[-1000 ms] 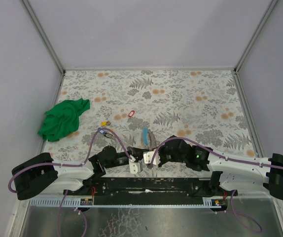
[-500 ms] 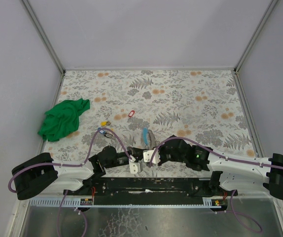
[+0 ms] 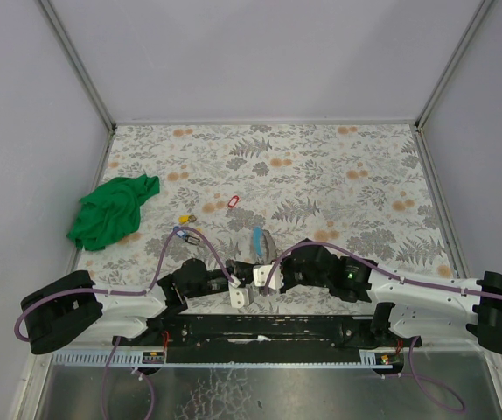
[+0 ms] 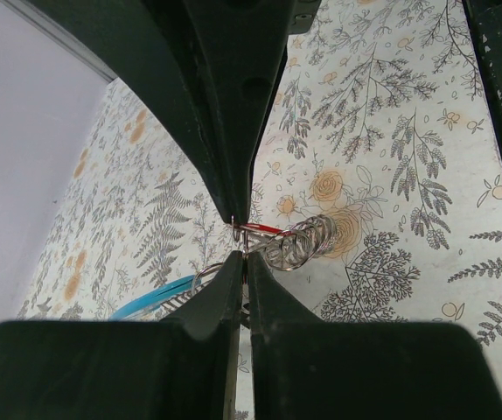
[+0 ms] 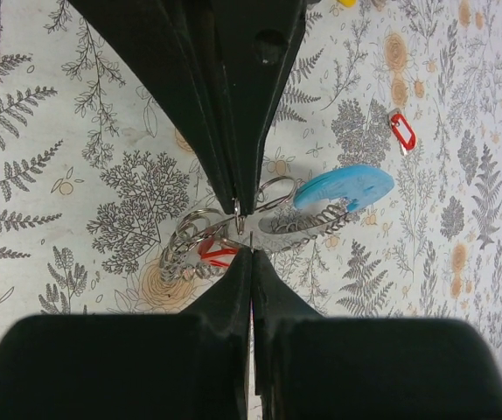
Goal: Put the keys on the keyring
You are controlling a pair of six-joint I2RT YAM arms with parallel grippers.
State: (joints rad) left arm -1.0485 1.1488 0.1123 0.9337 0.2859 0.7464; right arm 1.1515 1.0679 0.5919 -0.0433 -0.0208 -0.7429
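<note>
Currently both arms meet low over the near middle of the flowered worktop [image 3: 347, 175]. The left fingers [image 4: 237, 262] are closed, and a thin wire of the keyring [image 5: 312, 223] is pinched at their very tips, with a red tag [image 5: 216, 254] just beside. The right fingers [image 5: 244, 262] are closed too, and they pinch a wire loop of the same ring. The keyring is held above the worktop between both, with its metal coil near the tips and its light-blue arc [image 5: 343, 187] pointing away from the arms.

Further back a key with a red tag [image 3: 230, 202] lies alone. To its left are a yellow-tagged key [image 3: 183, 219] and a blue-tagged key [image 3: 187, 234], near each other. A green cloth [image 3: 111, 212] is crumpled at the left edge, apart from the keys.
</note>
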